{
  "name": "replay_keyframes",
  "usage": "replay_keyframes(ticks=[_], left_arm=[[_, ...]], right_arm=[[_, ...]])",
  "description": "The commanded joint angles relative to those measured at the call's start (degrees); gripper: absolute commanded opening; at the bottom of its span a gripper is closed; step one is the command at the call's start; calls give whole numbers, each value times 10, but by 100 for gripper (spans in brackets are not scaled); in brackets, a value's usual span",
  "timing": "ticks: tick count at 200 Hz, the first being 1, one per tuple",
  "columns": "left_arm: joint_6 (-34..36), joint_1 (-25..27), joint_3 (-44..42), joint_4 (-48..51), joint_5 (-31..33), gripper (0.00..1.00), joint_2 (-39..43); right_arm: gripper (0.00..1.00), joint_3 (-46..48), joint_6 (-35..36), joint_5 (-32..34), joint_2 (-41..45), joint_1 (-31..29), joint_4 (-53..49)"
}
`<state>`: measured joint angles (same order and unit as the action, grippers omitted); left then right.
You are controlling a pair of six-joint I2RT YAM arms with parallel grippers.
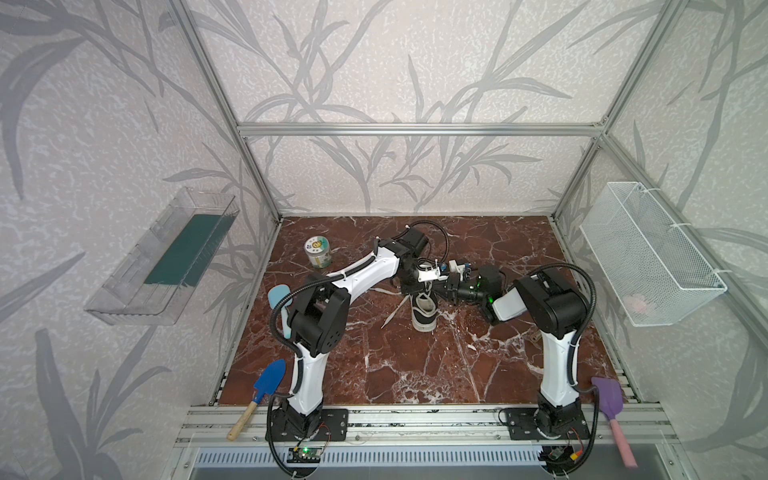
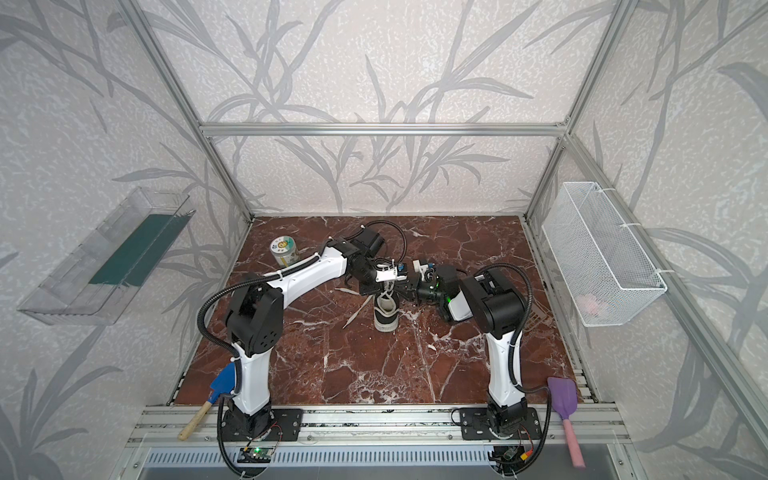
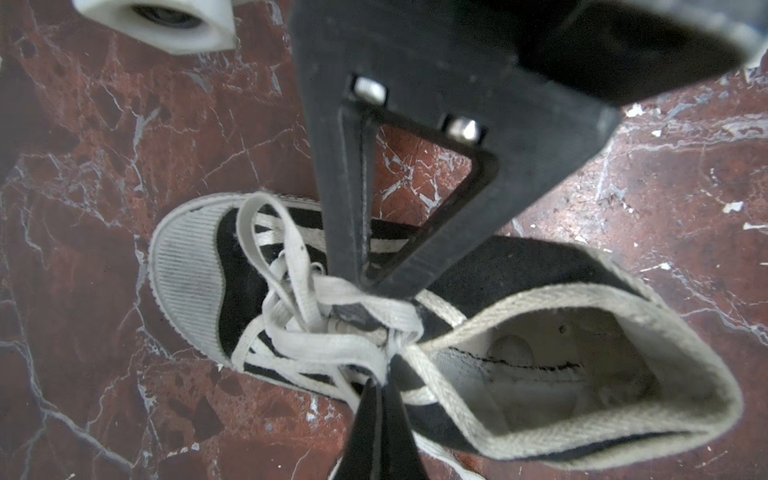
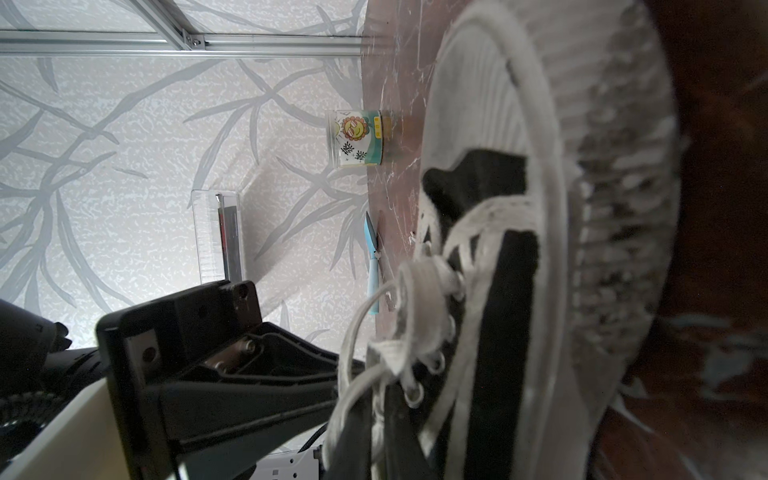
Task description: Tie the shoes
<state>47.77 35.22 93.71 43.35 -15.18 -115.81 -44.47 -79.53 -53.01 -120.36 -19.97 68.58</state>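
Observation:
A small black sneaker [image 1: 424, 316] [image 2: 385, 316] with a white toe cap [image 3: 187, 266] stands mid-table, toe toward the back. Its white laces [image 3: 332, 345] are bunched over the tongue. My left gripper [image 1: 422, 292] [image 3: 380, 388] reaches down from above, shut on a lace strand at the bunch. From the right, my right gripper [image 1: 437, 293] [image 4: 376, 424] comes in with lace pinched between its fingers; one of those fingers [image 3: 353, 208] crosses the left wrist view. One loose lace end [image 1: 392, 314] trails on the table left of the shoe [image 4: 540, 208].
A printed can [image 1: 318, 252] stands at the back left. A light blue spatula [image 1: 279, 303], a blue trowel [image 1: 266, 386] and a purple scoop [image 1: 609, 403] lie along the sides. A wire basket [image 1: 648, 253] and a clear tray [image 1: 162, 257] hang on the walls.

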Motion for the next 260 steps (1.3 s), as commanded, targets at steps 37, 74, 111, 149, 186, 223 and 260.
replay_keyframes(ticks=[37, 74, 111, 149, 186, 223, 260], left_arm=[[-3, 5, 27, 28, -13, 0, -21], [-6, 5, 32, 27, -12, 0, -22], [-9, 5, 36, 29, -14, 0, -25], [-8, 6, 38, 29, -18, 0, -25], [-14, 6, 43, 26, -17, 0, -27], [-20, 5, 45, 24, -20, 0, -26], [-23, 6, 46, 25, -18, 0, -28]], right_arm=[[13, -16, -4, -7, -8, -6, 33], [16, -18, -5, -9, -10, -8, 31], [17, -21, -5, -10, -10, -9, 31], [18, -26, -3, -13, -11, -11, 25], [19, -25, 4, -11, -11, -13, 13], [18, -22, 21, -10, -6, -13, -11], [7, -22, 20, -13, -6, -14, -7]])
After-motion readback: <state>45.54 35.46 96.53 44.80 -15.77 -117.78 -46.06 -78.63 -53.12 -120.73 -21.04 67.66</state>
